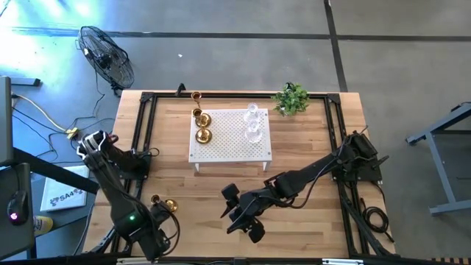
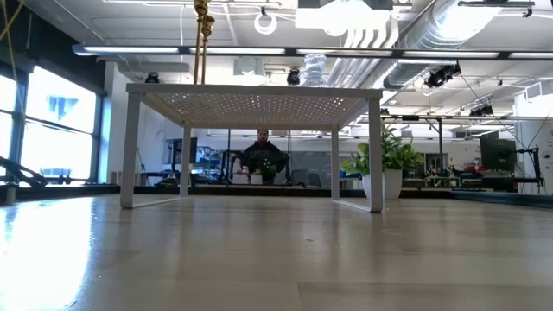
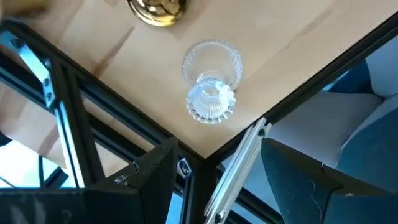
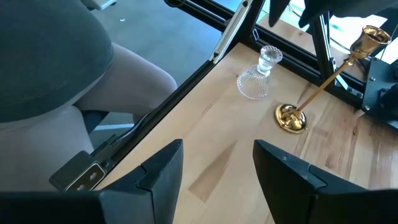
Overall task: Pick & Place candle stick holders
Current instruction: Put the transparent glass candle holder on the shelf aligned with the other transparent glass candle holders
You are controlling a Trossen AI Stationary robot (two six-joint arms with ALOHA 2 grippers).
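Several gold brass holders (image 1: 202, 125) and clear glass holders (image 1: 253, 124) stand on the white perforated stand (image 1: 228, 151); some also show in the low view, a gold one (image 2: 202, 43) and a glass one (image 2: 315, 69). A tall gold holder (image 4: 323, 81) stands on its round base near the table's near left corner, and also shows from above (image 1: 168, 205). A clear glass holder (image 3: 210, 81) stands beside it and shows in the right wrist view too (image 4: 258, 74). My left gripper (image 1: 163, 221) hangs open above these two. My right gripper (image 1: 243, 215) is open and empty at the near middle, pointing toward them.
The white stand (image 2: 255, 97) is at the far middle, with a small green plant (image 1: 291, 99) at the far right. Black frame rails (image 4: 186, 68) run along the table's edges. A grey clothed shape (image 4: 56, 62) lies just beyond the near edge. A person (image 2: 263, 160) sits in the room behind.
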